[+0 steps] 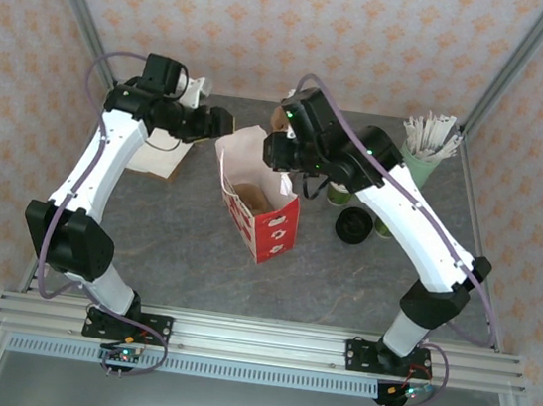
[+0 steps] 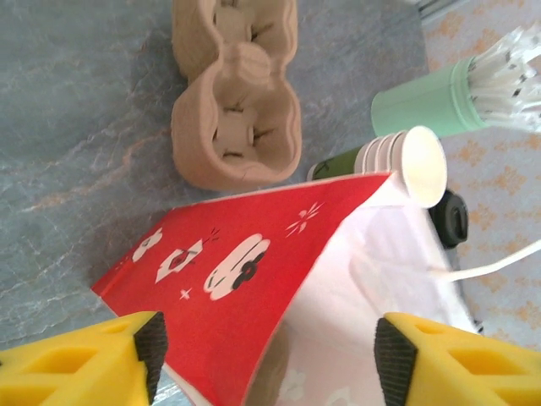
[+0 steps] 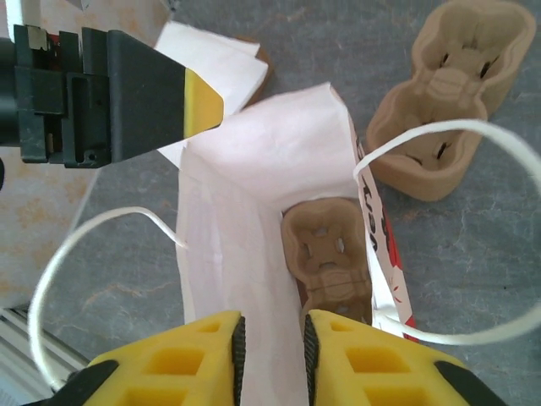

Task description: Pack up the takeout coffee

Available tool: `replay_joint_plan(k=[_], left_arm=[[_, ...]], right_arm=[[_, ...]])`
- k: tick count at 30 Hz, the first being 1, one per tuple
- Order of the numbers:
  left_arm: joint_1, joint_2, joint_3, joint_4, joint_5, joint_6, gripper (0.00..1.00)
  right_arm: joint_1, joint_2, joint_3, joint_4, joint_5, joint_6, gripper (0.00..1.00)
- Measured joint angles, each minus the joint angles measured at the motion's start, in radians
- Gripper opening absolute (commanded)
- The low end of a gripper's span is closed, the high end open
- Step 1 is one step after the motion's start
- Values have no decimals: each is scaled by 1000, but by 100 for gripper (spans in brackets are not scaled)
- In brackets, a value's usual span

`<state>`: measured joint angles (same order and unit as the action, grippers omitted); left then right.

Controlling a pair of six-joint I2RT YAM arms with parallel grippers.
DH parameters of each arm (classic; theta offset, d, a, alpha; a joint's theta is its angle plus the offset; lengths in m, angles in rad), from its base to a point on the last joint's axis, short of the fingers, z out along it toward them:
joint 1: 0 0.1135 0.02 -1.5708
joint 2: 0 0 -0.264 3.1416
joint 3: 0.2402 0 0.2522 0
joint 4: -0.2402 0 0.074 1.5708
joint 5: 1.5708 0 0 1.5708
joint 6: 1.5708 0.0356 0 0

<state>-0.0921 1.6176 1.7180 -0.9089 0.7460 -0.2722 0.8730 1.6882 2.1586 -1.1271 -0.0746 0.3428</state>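
Takeout coffee not yet packed: dark green cups, nested in a stack with cream insides showing and no lids on, right of centre in the left wrist view. In the overhead view, standing on the tabletop just right of the bag, partly under the right arm.

Step in hand, by the look: opening the bag. Red outside, white inside, upright at frame centre, mouth wide. One pulp carrier already down inside, centre of the right wrist view; a second carrier out on the tabletop, upper right there.

Left pincer released, fingers spread wide at the bottom corners of its view, the bag's red side between them. Right pincer at bottom centre, pads parted only a little, above the bag's open mouth, seemingly not clamped on it.

Next, probably: backing off the bag clear of the white cord handles, reaching right for one cup, gripping gently, lowering it straight into a well of the carrier inside. Lids likely wanted first: loose black lid lying by the cups.

No legible writing or brand anywhere. Only white cloud-and-blossom prints on the bag's red side; mint cup of sticks plain.
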Motion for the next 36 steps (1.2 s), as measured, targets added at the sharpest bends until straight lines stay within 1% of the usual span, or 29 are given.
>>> replay_joint_plan(k=[2,6,10,15,18,22,26,29,33,36], left_arm=[[0,8,56,-17,-7,7,80],[3,8,147,-34,-35,11,86],[32,-40,144,-37,-77,8,90],[75,-219,26,-36,-142,0,91],[74,-340,-47,-39,-165,-14,90],[74,-463,-140,-55,-193,-37,90],[74,-534,-212,-95,-210,-70,89],[74,-573,-255,-116,-208,-104,89],[71,-647,-371,-92,-168,-204,88],[35,-687,-458,-34,-129,-306,88]], right_arm=[[-13,-26,1,7,-1,-8,34],[-66,-84,1,14,-1,-26,40],[-158,-177,-52,27,-5,-32,45],[-285,-314,-181,30,-3,-27,49],[-353,-395,-262,30,0,-27,56],[-434,-480,-344,24,5,-32,67],[-515,-537,-413,8,3,-44,83],[-573,-580,-484,-5,4,-47,92],[-637,-620,-585,-18,-8,-45,96],[-660,-621,-646,-17,-24,-39,96]])
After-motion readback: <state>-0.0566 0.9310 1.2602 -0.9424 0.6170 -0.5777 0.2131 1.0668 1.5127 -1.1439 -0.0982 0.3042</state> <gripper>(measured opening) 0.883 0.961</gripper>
